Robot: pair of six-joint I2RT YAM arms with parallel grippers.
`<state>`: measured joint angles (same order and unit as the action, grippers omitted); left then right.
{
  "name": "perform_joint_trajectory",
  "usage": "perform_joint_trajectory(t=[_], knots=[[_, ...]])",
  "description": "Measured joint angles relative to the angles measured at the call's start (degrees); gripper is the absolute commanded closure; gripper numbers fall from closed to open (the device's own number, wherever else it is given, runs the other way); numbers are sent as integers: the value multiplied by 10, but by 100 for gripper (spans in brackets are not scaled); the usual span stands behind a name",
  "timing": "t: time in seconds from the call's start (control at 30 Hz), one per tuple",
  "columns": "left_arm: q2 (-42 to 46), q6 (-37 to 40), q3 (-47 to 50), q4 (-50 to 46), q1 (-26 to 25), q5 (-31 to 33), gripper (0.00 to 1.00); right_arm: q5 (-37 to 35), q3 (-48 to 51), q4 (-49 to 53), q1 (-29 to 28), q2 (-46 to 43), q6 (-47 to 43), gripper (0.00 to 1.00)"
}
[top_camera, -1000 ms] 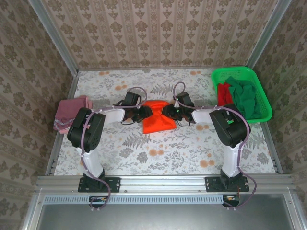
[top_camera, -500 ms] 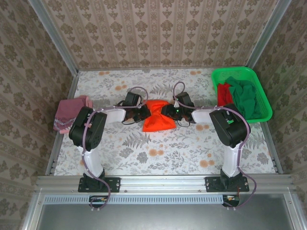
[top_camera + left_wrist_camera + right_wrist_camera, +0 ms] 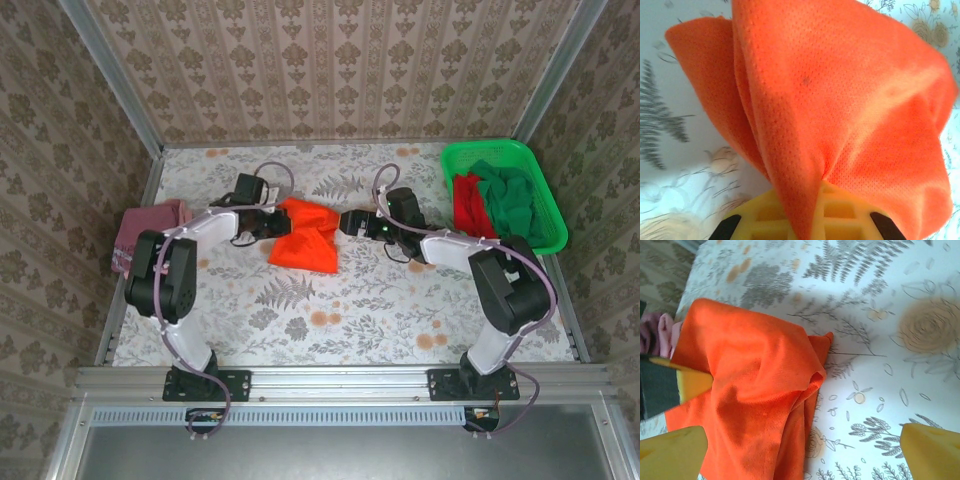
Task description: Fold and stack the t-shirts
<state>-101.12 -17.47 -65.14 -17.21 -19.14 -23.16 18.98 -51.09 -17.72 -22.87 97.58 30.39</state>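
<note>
The orange shirt [image 3: 305, 238] lies bunched mid-worktop [image 3: 400, 300], its fold seemingly half done. The left gripper [image 3: 268, 224] pinches its left edge. The right gripper [image 3: 347, 221], just right of it, gapes wide and empty. The next move probably calls for carrying the orange shirt to the left. Well left of it sits the pink shirt [image 3: 145, 232]. Far right, the basket [image 3: 500, 150] holds a red shirt [image 3: 465, 195] and a green shirt [image 3: 515, 200].
</note>
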Motion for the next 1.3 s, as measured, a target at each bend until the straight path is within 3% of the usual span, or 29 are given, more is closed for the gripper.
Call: perform_joint_trajectory(t=[0.13, 0.43, 1.0, 1.3], knots=[[27, 76, -19, -69, 31, 10, 100, 30, 5, -22, -20, -11, -63, 0], [61, 210, -50, -208, 162, 45, 100, 98, -53, -18, -123, -14, -189, 0], [118, 394, -170, -358, 350, 99, 100, 116, -102, 31, -130, 16, -233, 0], [86, 432, -294, -412, 403, 89, 100, 115, -108, 37, -130, 16, -232, 0]])
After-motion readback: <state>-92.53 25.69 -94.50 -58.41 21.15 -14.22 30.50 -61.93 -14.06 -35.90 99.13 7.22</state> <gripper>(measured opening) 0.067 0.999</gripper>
